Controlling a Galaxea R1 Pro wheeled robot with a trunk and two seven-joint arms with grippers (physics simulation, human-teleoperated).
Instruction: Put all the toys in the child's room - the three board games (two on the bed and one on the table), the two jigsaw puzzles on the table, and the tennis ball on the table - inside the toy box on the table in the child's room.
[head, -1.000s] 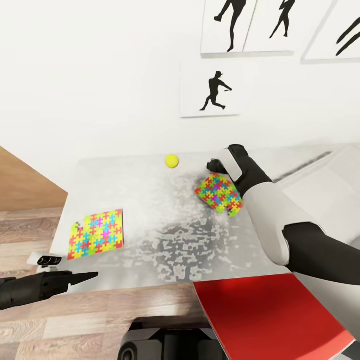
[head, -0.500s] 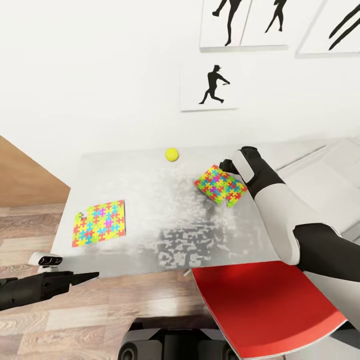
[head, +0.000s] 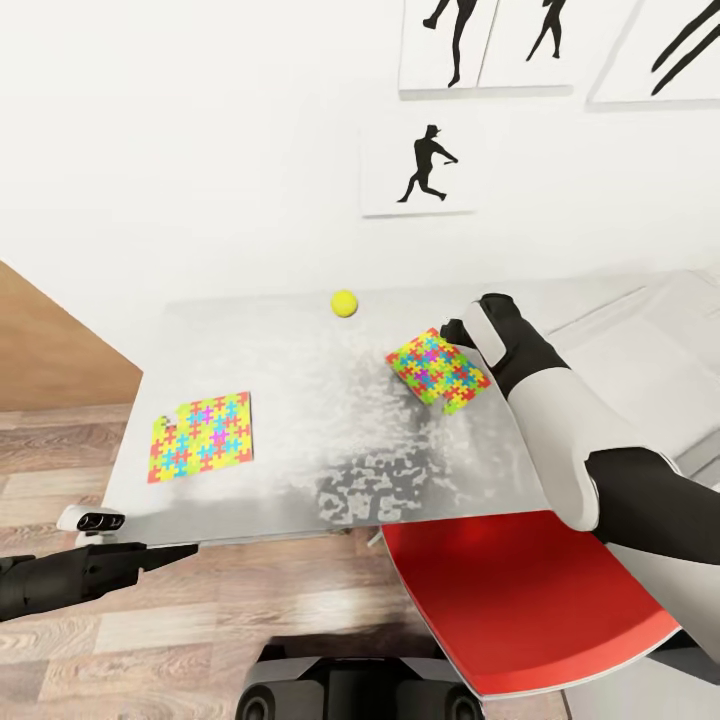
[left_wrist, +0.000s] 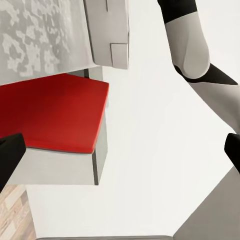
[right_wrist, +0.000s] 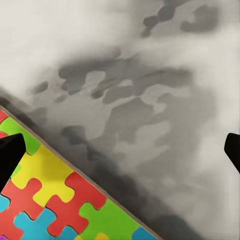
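Two colourful jigsaw puzzles lie on the mottled grey table (head: 300, 350). One jigsaw puzzle (head: 201, 436) is flat near the table's left front. The other jigsaw puzzle (head: 438, 370) sits at the right, looking slightly tilted. My right gripper (head: 452, 333) is at this puzzle's far right corner. In the right wrist view the right gripper (right_wrist: 120, 150) is open, its fingers wide apart, one fingertip (right_wrist: 9, 155) over the puzzle (right_wrist: 55, 195). A yellow tennis ball (head: 344, 303) rests near the wall. My left gripper (head: 170, 552) hangs open off the table's front left, also seen wide apart as the left gripper (left_wrist: 120, 150).
A red chair stands in front of the table's right part, and appears again as the red seat (left_wrist: 50, 115). A white bed (head: 650, 350) lies to the right. Silhouette pictures (head: 420, 165) hang on the white wall. The floor is wood.
The head camera has shifted, so the whole picture moved. My right gripper has moved slightly right at the puzzle's far corner. The left arm has stayed put.
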